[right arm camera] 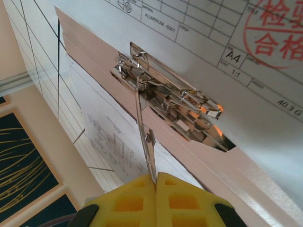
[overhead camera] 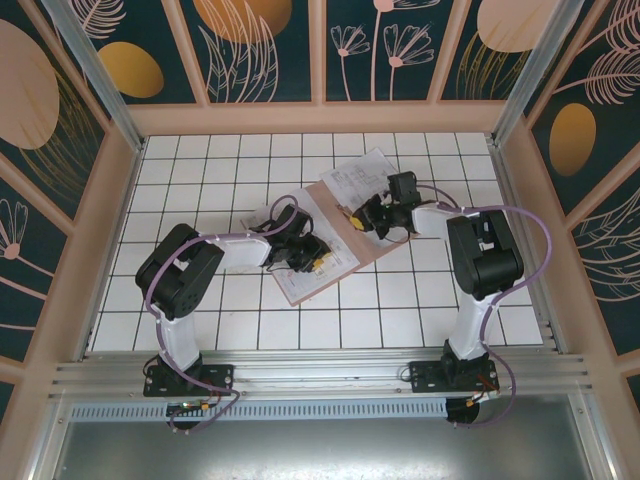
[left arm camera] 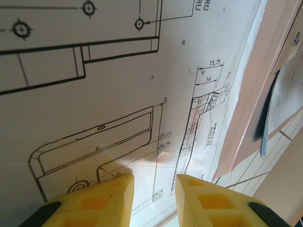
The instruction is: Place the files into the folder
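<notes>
The flat pinkish-brown card folder (overhead camera: 350,268) is seen lying unfolded at the middle of the white gridded table (overhead camera: 200,190). It is set at a slant, with white printed sheets (overhead camera: 362,172) spread on top of it — one corner is poked out past the folder's far edge.

Over on the right, the right gripper (right arm camera: 156,189) is clamped tight on a thin silver metal lever (right arm camera: 146,127), which is raised from the spring clip (right arm camera: 175,106) fixed to the folder (yellow fingers pressed together, only the lever between them). A red-stamped sheet (right arm camera: 199,28) is found lying just beside that clip.

The left gripper (left arm camera: 154,201) is held low over a sheet of line drawings (left arm camera: 118,94), its jaws set a narrow way apart — nothing is gripped between them. From above, both grippers are seen over the folder, near each other but apart.
</notes>
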`<move>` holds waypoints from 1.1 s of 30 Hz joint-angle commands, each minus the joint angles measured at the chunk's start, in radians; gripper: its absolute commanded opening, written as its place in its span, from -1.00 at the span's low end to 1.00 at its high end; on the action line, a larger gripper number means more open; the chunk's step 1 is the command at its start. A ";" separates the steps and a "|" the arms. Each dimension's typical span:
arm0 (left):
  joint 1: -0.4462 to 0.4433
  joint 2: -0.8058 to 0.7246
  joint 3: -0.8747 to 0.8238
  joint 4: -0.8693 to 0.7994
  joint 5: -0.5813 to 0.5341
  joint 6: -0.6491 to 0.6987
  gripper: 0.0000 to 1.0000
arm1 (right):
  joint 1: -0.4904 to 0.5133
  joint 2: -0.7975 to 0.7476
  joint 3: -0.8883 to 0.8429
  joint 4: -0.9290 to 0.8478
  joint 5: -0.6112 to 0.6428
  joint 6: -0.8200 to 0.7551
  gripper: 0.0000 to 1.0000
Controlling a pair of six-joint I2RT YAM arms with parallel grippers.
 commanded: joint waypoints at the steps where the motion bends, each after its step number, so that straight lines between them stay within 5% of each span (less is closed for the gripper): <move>1: -0.003 0.008 -0.043 -0.089 -0.028 -0.004 -0.37 | -0.026 0.021 -0.068 -0.033 0.033 -0.047 -1.00; 12: -0.004 0.002 -0.050 -0.108 -0.043 -0.003 -0.38 | -0.046 0.047 -0.152 -0.047 0.109 -0.100 -1.00; 33: -0.004 0.000 -0.056 -0.112 -0.046 -0.003 -0.38 | -0.051 0.099 -0.053 -0.214 0.241 -0.150 -1.00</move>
